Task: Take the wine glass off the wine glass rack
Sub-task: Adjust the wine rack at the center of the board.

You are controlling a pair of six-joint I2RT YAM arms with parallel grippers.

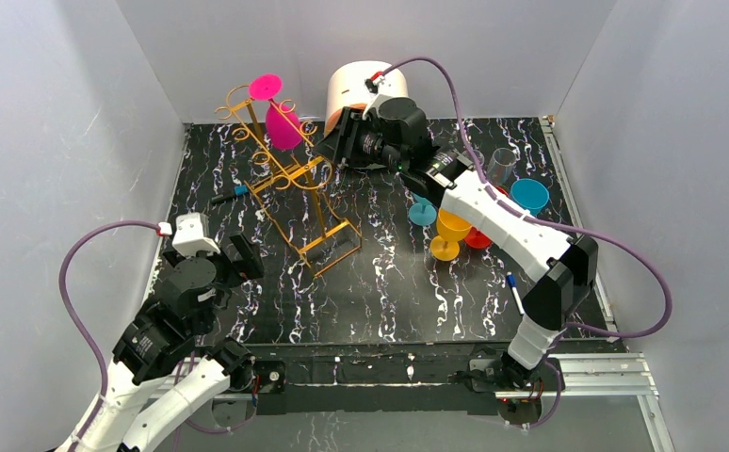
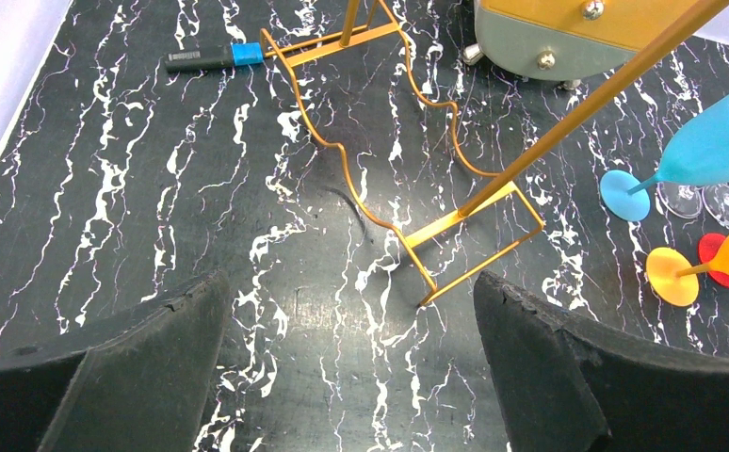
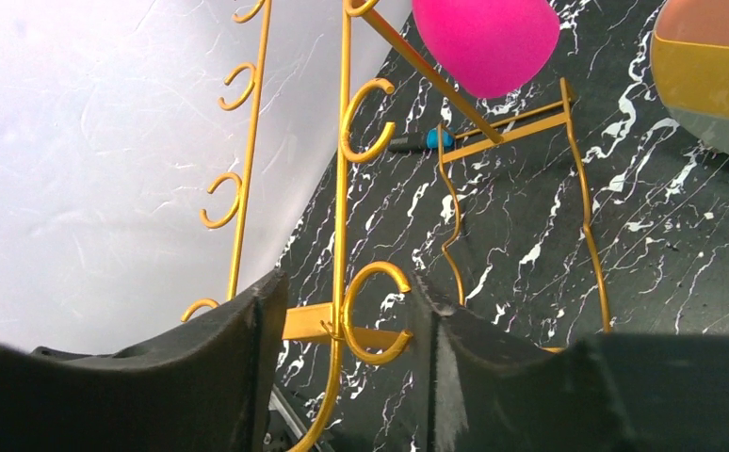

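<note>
Fingers, left side: the left gripper [image 2: 349, 282] is spread as wide as it goes and holds nothing. It hangs high over the table, short of the rack's base.

Glass: the pink wine glass [image 1: 283, 127] hangs bowl-down, its foot resting over the rails at the high back end of the wine glass rack [image 1: 295, 179].

Fingers, right side: the right gripper [image 3: 347, 282] is about half spread, with one of the rack's curled scroll ends between the pads. I can't tell if they touch the wire or just frame it. They're not on the glass, which sits further up the rails.

Step, my take: go up to the stem, close gently, then slide the glass along the rails so its foot clears the scrolls. Don't yank sideways, I reckon the light frame would tip.

Surface: black marble-look table [image 1: 389, 282], smooth and probably slippery. On it are a blue-capped marker [image 2: 205, 58], a round drawer box [image 1: 356, 85] at the back, and spare coloured glasses [image 1: 452, 231] to the right.

Room: plain pale walls on three sides.
</note>
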